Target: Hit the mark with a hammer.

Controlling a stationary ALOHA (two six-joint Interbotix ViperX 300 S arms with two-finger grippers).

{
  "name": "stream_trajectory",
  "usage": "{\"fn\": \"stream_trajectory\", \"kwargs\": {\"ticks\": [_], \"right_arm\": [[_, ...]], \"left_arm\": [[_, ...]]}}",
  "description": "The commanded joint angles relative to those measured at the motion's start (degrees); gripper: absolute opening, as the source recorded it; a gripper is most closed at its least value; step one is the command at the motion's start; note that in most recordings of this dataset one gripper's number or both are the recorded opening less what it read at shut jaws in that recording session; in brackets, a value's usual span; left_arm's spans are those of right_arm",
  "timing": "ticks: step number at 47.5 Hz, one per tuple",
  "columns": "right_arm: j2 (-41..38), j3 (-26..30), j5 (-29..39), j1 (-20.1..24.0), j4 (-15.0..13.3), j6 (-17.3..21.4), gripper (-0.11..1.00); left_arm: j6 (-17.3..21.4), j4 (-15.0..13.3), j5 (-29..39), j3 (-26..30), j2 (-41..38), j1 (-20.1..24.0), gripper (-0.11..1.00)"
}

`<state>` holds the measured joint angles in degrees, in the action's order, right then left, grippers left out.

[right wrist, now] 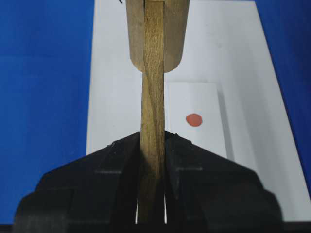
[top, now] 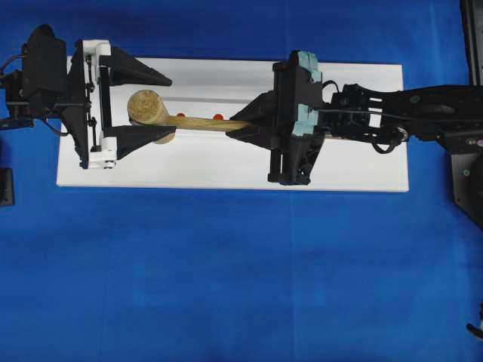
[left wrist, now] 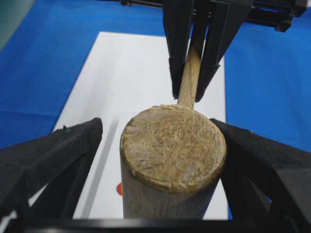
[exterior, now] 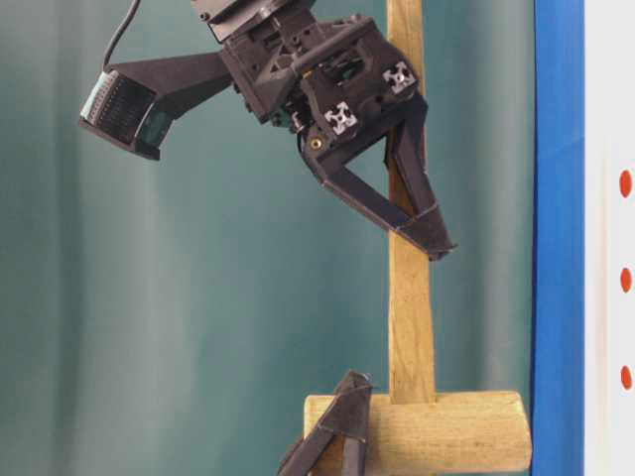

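At the left of the overhead view, the left gripper stands spread wide, its fingers on either side of the hammer head without pressing on it. The hammer lies lengthwise above the white board on the blue counter, beside red marks. Farther right, the right gripper is clamped on the handle.

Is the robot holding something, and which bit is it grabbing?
Yes. The right gripper is shut on the hammer, gripping its handle. The left gripper is open around the head, not gripping it.
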<state>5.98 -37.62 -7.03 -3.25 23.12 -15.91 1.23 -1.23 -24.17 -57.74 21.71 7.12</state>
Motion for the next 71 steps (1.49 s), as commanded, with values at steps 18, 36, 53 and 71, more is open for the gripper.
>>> {"fn": "stream_trajectory", "kwargs": {"ticks": [18,36,53,71], "right_arm": [[0.8,1.8,-0.8,0.1,-0.8,-0.2,0.02],[0.9,1.8,-0.4,0.1,-0.8,-0.2,0.02],[2.5,-0.3,-0.4,0.4,-1.1,0.2,0.78],[4.0,-1.4,-1.2,1.2,-3.5,0.2,0.91]], "left_arm": [[-0.3,0.0,0.7,1.3,0.4,0.1,0.45],[-0.1,0.0,0.7,1.4,0.3,0.1,0.45],[-1.5,-0.2,1.3,1.1,0.7,0.1,0.45],[-27.2,-0.5,8.5,1.4,3.0,2.0,0.45]]}}
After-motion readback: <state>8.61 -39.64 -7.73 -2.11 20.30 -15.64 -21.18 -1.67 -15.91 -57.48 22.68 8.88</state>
